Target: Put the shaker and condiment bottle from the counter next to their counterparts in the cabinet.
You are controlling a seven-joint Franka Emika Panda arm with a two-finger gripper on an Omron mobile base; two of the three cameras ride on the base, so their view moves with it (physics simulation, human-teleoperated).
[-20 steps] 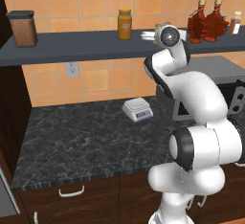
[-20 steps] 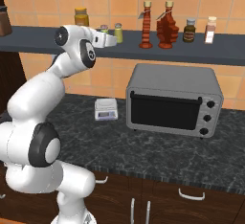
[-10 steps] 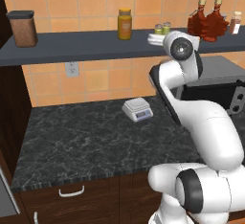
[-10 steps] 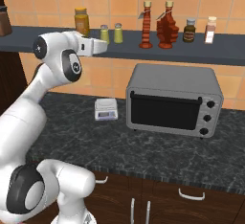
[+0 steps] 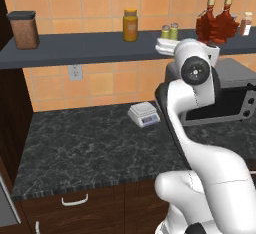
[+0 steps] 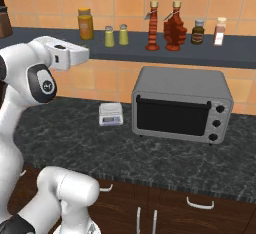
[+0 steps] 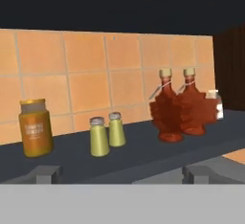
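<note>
two shakers (image 7: 107,133), two maple bottles (image 7: 179,106) — shelf (image 7: 143,151)

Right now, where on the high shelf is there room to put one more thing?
The widest bare stretch of the shelf lies between the brown canister and the amber jar. It gets crowded further along: two shakers side by side, two red leaf bottles, then two small bottles.
</note>
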